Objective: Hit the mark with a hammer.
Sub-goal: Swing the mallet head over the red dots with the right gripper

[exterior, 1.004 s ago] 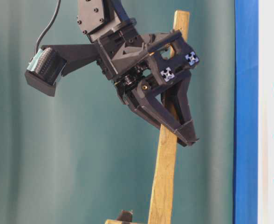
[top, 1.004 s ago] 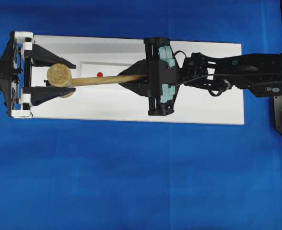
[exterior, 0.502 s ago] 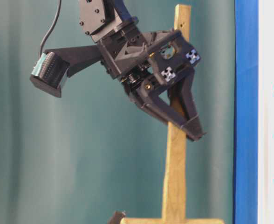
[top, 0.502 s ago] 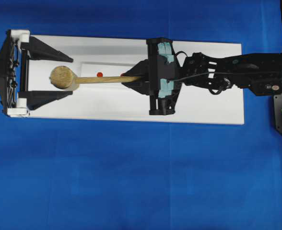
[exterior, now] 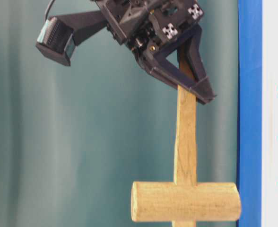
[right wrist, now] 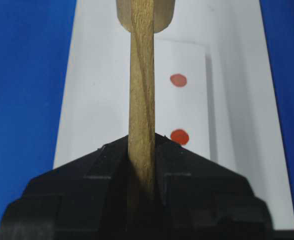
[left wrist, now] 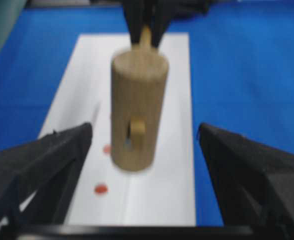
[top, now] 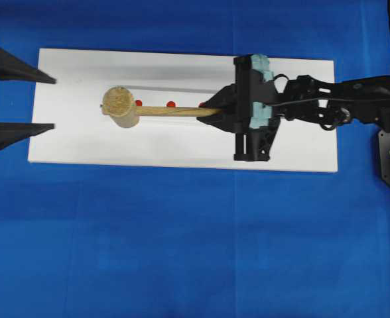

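Your right gripper (top: 211,111) is clamped tight on the hammer (top: 121,106) handle, head raised over the white board (top: 182,149) beside the left red dot (top: 138,103). Left gripper (top: 19,98) sits wide open, empty, far left. Line the head up over a dot before swinging down.

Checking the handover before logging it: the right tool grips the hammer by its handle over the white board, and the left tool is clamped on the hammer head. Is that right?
Not quite. The left tool is open and clear of the head, as the overhead view shows. The rest holds: the right tool grips the hammer by its handle over the white board.
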You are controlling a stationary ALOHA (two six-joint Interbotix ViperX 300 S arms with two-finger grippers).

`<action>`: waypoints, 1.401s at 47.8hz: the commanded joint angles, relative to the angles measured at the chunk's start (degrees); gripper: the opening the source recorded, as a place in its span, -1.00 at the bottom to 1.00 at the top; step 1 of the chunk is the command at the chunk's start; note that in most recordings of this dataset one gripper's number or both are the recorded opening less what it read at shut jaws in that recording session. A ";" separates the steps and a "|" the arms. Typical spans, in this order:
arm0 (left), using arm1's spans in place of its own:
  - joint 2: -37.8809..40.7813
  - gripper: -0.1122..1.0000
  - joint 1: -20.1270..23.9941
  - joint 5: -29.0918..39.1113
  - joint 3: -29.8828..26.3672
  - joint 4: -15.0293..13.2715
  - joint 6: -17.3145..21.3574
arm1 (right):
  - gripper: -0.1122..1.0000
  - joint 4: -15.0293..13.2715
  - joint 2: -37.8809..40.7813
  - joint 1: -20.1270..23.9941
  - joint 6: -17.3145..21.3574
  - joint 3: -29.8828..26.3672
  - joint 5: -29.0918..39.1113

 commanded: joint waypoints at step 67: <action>-11.69 0.70 -0.26 9.49 3.34 0.00 0.44 | -0.76 2.20 1.67 -4.39 0.18 -1.05 -3.08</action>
